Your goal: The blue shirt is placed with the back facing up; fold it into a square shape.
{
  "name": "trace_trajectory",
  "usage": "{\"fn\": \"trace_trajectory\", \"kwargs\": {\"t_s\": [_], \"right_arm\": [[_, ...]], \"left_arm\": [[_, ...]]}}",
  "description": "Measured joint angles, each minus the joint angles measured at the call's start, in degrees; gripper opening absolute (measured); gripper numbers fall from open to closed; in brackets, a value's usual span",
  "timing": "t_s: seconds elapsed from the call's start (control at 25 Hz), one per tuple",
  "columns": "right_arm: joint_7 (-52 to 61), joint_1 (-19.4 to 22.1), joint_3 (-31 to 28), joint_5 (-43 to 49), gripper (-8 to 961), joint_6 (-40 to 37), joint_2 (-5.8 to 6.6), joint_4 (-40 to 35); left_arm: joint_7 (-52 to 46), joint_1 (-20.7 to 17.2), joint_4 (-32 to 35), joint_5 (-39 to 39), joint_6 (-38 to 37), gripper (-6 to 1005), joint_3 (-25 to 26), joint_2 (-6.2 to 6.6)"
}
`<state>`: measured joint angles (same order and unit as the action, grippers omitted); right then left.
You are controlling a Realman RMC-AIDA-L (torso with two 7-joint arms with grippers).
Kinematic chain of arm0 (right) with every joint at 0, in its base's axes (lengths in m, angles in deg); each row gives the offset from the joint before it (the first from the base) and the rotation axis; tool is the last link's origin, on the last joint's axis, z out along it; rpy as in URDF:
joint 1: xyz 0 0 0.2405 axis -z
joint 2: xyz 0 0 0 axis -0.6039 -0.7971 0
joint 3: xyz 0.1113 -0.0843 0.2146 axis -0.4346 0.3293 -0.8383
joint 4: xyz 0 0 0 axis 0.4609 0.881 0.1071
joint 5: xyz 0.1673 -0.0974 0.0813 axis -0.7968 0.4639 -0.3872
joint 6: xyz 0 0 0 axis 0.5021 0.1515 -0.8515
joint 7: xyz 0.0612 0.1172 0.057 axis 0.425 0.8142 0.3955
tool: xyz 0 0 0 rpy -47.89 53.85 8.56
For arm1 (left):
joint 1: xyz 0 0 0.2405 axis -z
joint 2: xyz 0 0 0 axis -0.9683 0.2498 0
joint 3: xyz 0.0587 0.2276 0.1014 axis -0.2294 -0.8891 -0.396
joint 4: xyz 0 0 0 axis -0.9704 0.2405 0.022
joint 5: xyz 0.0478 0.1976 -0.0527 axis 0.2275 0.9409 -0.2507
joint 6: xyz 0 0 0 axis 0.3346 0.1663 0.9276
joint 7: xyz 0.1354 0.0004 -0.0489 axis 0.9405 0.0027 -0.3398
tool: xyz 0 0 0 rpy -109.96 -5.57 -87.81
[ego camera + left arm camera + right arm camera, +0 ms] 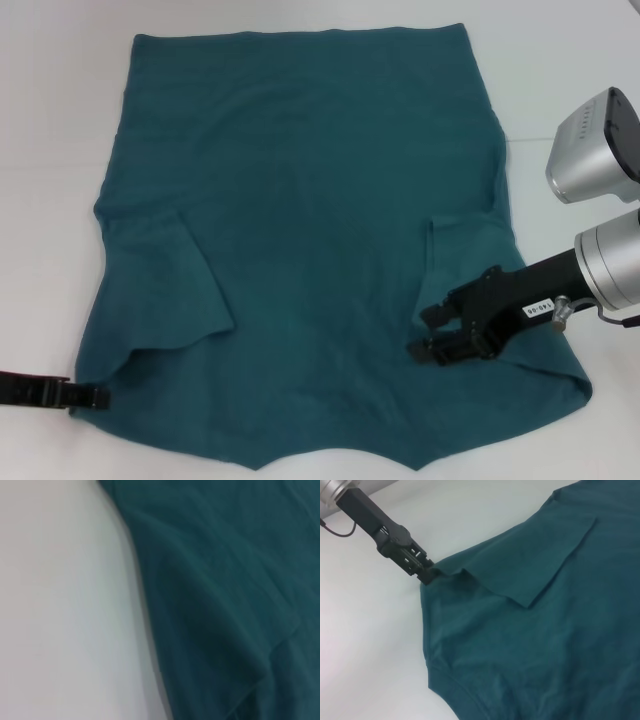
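The blue shirt (310,220) lies spread on the white table (50,150), with both sleeves folded inward onto the body. My left gripper (92,397) is at the shirt's near left corner. In the right wrist view that left gripper (427,575) is closing on a puckered bit of the shirt's edge (520,645). My right gripper (425,333) hovers over the folded right sleeve, open, with nothing between its fingers. The left wrist view shows only shirt fabric (225,605) beside bare table (60,605).
The silver links of my right arm (600,150) reach in over the table at the right edge. White tabletop surrounds the shirt on the left, far and right sides.
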<state>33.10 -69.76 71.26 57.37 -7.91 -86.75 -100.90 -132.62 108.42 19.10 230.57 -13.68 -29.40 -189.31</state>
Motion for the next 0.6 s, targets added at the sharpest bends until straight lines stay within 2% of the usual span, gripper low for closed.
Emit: {"fn": "trace_trajectory", "kwargs": {"t_s": [0.08,0.32,0.52,0.6], "right_arm": [[0.12,0.01,-0.08,0.0,548,0.1,0.0,0.0],[0.35,0.07,-0.35,0.0,549,0.16,0.0,0.0],[0.45,0.16,-0.36,0.0,549,0.15,0.0,-0.08],[0.47,0.17,-0.35,0.0,549,0.15,0.0,-0.08]], "left_arm": [[-0.05,0.0,0.0,0.1,0.33,643,-1.1,-0.31],[-0.49,0.1,0.42,0.01,0.6,412,-1.69,-0.59],[-0.57,0.1,0.59,-0.2,0.55,209,-1.6,-0.8],[-0.58,0.2,0.59,-0.23,0.53,44,-1.69,-1.02]]}}
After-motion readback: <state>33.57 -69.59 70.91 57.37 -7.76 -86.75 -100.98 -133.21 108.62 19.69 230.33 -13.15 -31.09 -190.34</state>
